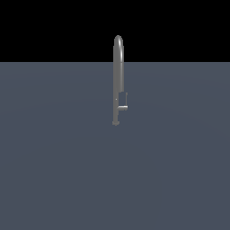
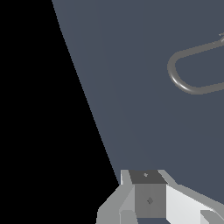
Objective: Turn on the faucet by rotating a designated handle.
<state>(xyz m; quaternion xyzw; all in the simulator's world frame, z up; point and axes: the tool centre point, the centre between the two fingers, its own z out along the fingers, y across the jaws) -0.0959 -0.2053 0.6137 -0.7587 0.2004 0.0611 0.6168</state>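
The faucet (image 1: 117,76) is a tall, slim grey upright with a rounded top and a small foot, standing mid-floor in the exterior view. The handle (image 1: 122,108) is a short grey stub low on its side, toward the exterior view's right, with a thin flat tab (image 1: 125,98) rising from it. In the wrist view a curved grey tube of the faucet (image 2: 170,72) shows far from my gripper (image 2: 179,209). One grey finger (image 2: 148,197) shows, and another sits at the frame corner, apart from it. The gripper holds nothing. The arm is out of the exterior view.
A flat blue-grey floor (image 1: 58,170) spreads around the faucet. In the wrist view its edge (image 2: 83,87) runs diagonally against black background.
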